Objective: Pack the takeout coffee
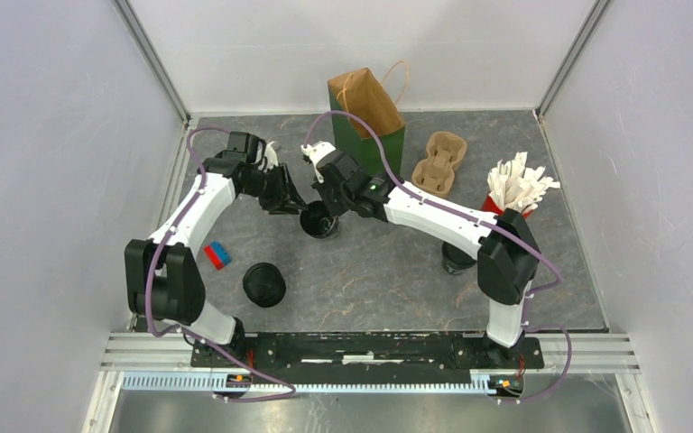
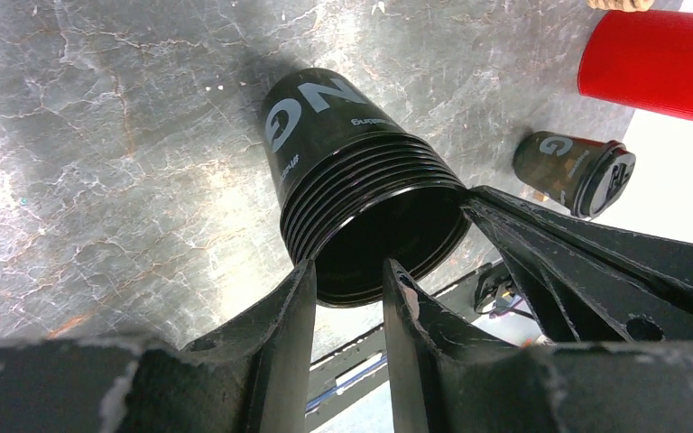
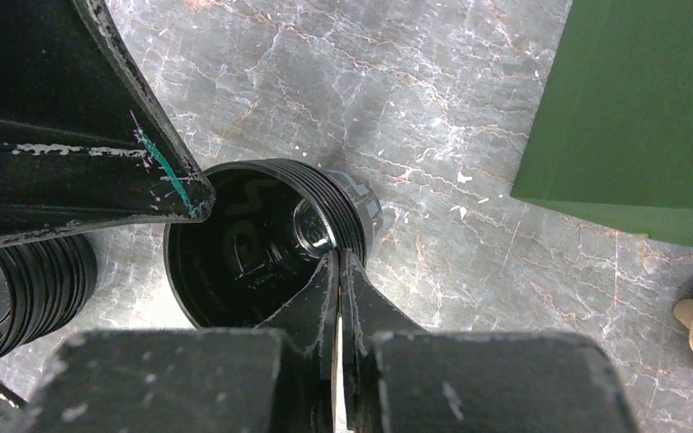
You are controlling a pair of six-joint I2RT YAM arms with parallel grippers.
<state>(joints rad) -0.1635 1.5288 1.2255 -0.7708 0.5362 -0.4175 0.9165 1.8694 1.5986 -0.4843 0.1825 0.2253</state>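
A stack of nested black lidless cups point(image 1: 320, 222) stands on the table between both arms, its mouth showing in the left wrist view point(image 2: 361, 189). My right gripper point(image 3: 336, 255) is shut on the stack's rim point(image 3: 262, 244), one finger inside and one outside. My left gripper point(image 2: 347, 268) is open, its fingertips at the rim's opposite edge; it sits just left of the stack point(image 1: 287, 198). One lidded takeout coffee point(image 1: 457, 258) stands by the right arm, also in the left wrist view point(image 2: 573, 171). The green paper bag point(image 1: 370, 122) stands behind the right gripper point(image 1: 325, 194).
A second black stack point(image 1: 264, 284) sits near the left arm, beside a small blue and red block point(image 1: 217, 256). The tan cup carrier point(image 1: 439, 162) lies right of the bag. The red cup of white packets point(image 1: 508, 200) stands at the right.
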